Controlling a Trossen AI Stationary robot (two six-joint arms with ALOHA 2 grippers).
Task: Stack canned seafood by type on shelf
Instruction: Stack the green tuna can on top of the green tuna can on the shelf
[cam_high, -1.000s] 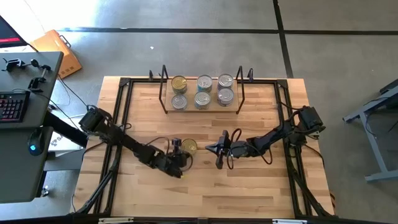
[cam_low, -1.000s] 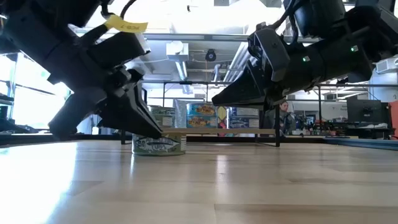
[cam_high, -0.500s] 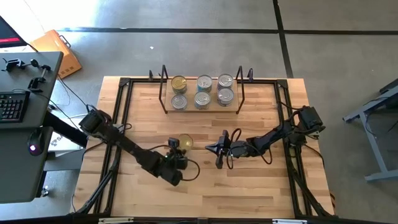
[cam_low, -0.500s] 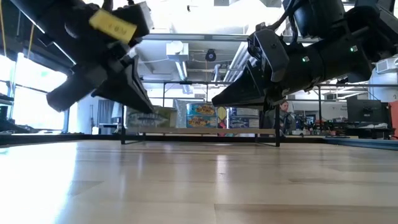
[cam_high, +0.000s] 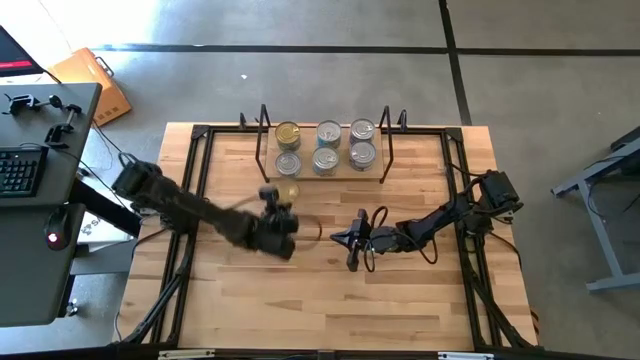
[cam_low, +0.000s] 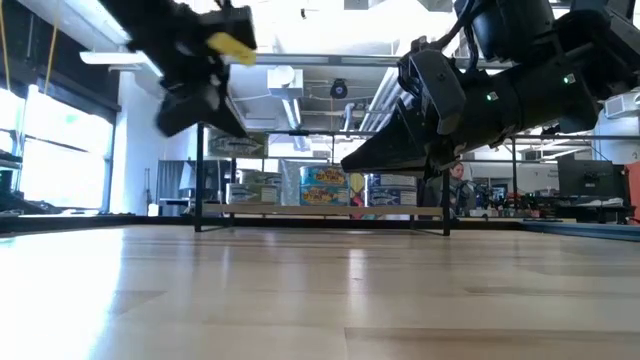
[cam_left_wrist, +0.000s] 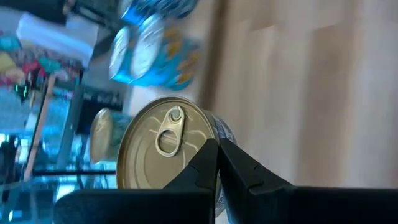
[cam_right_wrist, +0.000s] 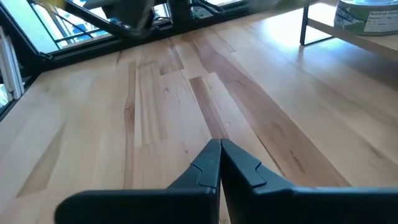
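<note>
Light-wood table (cam_high: 330, 300): wire-framed shelf (cam_high: 325, 172) at far edge, centre. On shelf board: tins (cam_high: 326, 146), some stacked, in two rows of three.

high: straight down, whole tabletop (cam_high: 330, 290) | low: board level, facing shelf (cam_low: 320, 210), shared with high | wrist views: close behind own fingers (cam_left_wrist: 214, 168), across boards

Gold-yellow top on the tin (cam_left_wrist: 165, 149), its pull tab the same gold. Pale honey wood grain streaks the table (cam_right_wrist: 155, 106). On the shelf (cam_high: 322, 173), blue-labelled tins (cam_high: 328, 133) with silver tops beside one gold top (cam_high: 287, 133). Black wire frame (cam_high: 262, 140).
</note>
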